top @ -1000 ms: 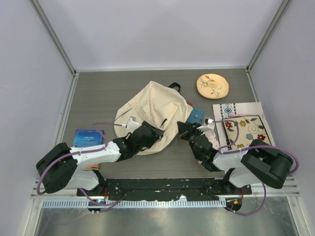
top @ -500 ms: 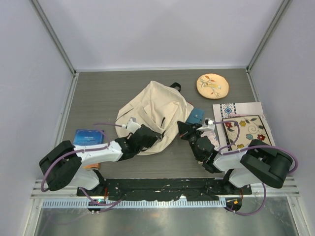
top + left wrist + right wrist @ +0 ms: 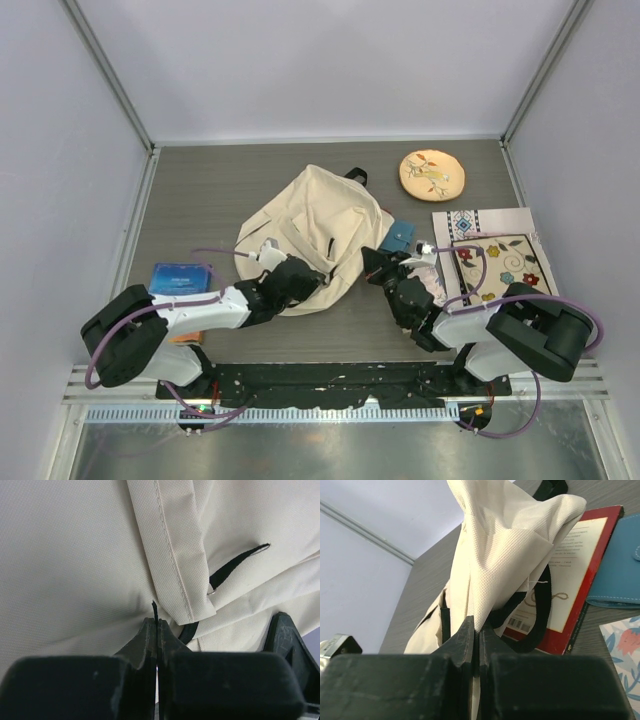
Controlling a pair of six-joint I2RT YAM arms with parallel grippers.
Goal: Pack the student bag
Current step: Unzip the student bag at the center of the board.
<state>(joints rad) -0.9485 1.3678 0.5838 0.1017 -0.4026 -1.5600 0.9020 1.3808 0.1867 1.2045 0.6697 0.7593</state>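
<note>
The student bag point(image 3: 310, 232), cream fabric with thin black straps, lies slumped mid-table. My left gripper point(image 3: 304, 273) is at its near edge. In the left wrist view that gripper point(image 3: 157, 622) is shut, with a thin black strap of the bag point(image 3: 154, 608) pinched between the tips and a cream flap point(image 3: 170, 550) just beyond. My right gripper point(image 3: 373, 262) is at the bag's right edge. In the right wrist view it point(image 3: 476, 623) is shut on a fold of the bag's cream fabric point(image 3: 505, 545), which stands up in a peak.
A red-bordered book point(image 3: 580, 575) lies partly under the lifted fabric, with a teal wallet point(image 3: 402, 236) beside it. A floral mat point(image 3: 497, 256) and a round tan disc point(image 3: 432, 174) sit to the right. A blue book point(image 3: 180, 278) lies by the left arm.
My left gripper has closed from open to shut at the bag's near edge. The right gripper and the fabric it holds have stayed put.
</note>
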